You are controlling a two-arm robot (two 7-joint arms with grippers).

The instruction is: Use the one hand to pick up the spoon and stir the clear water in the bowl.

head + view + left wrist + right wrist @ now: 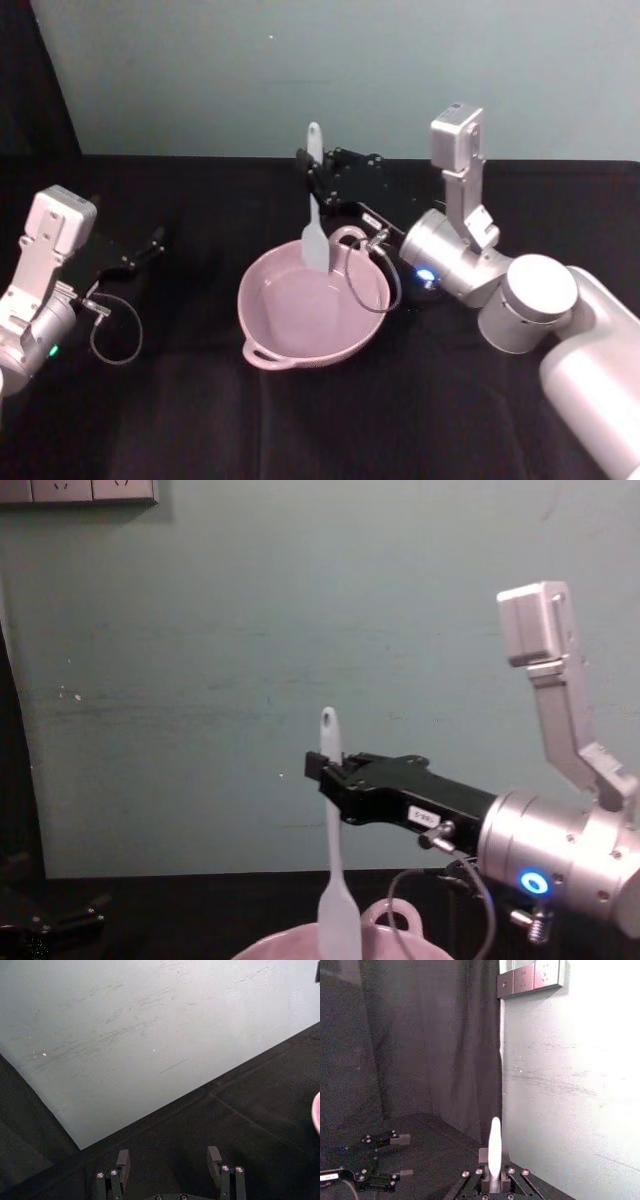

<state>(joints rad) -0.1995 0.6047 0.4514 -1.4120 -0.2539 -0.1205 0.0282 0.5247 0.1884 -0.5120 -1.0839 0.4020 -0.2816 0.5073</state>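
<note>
Nearest, the pale pink bowl (290, 318) sits on the black table (200, 420). Upright over its far side, the white spoon (314, 225) points blade down, with the blade at the bowl's far rim. Just behind, the right gripper (320, 180) is clamped on the spoon's handle near its top. Well apart on the left, the left gripper (152, 243) is idle, its fingers spread.

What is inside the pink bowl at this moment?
The spoon, held upright by the right gripper, dips its blade into the far side of the bowl. Otherwise glossy pink inside; water cannot be made out, nor whether the blade touches bottom.
</note>
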